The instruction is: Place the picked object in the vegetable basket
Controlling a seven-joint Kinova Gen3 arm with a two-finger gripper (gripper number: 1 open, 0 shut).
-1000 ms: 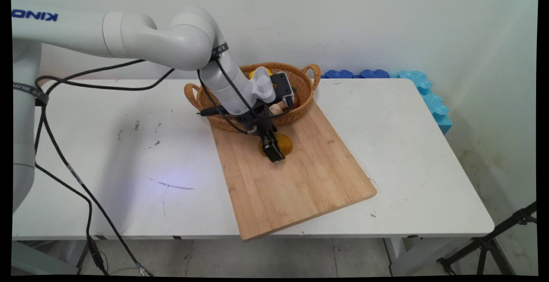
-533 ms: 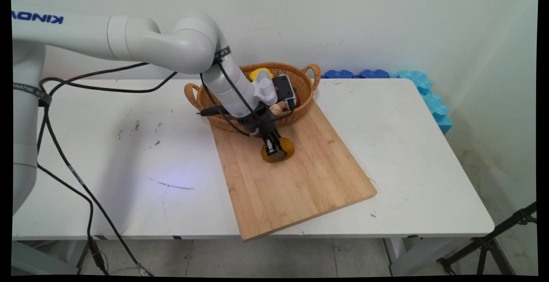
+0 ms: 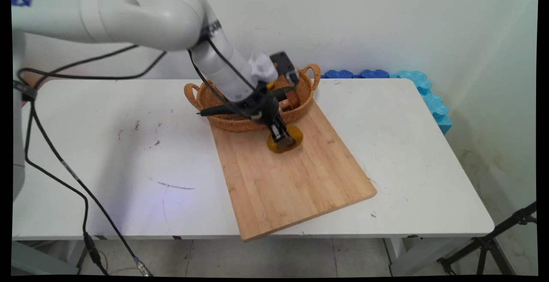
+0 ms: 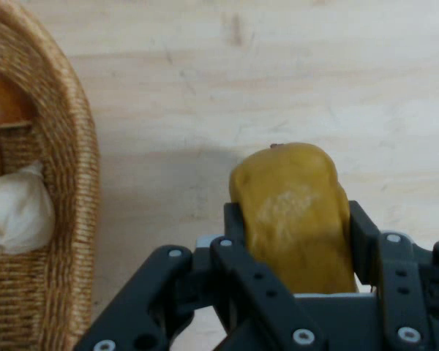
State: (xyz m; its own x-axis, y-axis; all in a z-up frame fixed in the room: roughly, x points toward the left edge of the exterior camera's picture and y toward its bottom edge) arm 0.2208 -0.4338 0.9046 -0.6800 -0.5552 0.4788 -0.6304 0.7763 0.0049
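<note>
Up close, fingers [image 4: 238, 241] grasping yellow fruit [image 4: 293, 212], garlic bulb [image 4: 14, 212] in wicker basket [image 3: 240, 121], board [image 3: 291, 183] below

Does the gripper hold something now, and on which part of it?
Yes: the gripper is shut on the yellow-brown fruit, fingers pressing its two opposite sides, above the wooden board.

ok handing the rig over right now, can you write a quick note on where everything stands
Gripper: shut on the yellow-brown fruit, fingers clamped on both its sides.
Fruit: over the wooden cutting board, near its far end; whether it touches the board cannot be told.
Wicker basket: at the board's far edge, beside the gripper. It holds a garlic bulb and a reddish-brown item.
All on the white table.
</note>
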